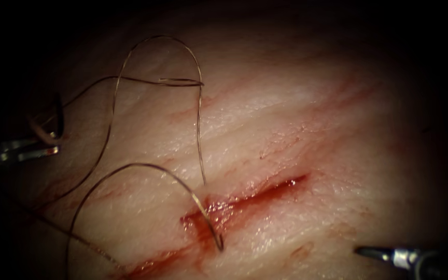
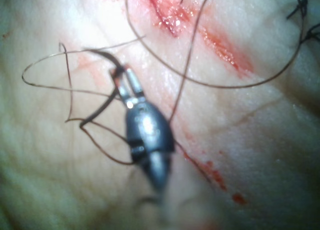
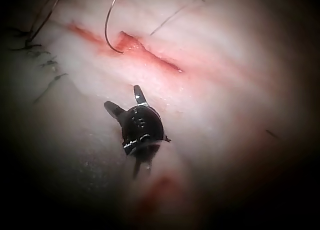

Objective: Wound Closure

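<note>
The tissue (image 1: 296,129) carries a red cut (image 1: 250,199) running slantwise. Far to the cut's left, my left tool (image 1: 52,141) is shut on the dark curved needle (image 1: 58,118), which is clear of the tissue. In the left wrist view its jaws (image 2: 122,82) clamp the needle (image 2: 102,107) near the middle of its curve. Thread (image 1: 130,93) trails from the needle in wide loops and passes through the tissue at the cut's left end (image 1: 219,241). My right tool (image 1: 372,253) hovers to the cut's lower right. Its jaws (image 3: 126,100) are open and hold nothing.
Red fluid (image 1: 203,223) wets the cut's left end and streaks the tissue below it. Dark cut thread ends (image 3: 35,39) from earlier stitches lie along the tissue's edge in the right wrist view. Thread loops (image 2: 210,64) cross over the cut.
</note>
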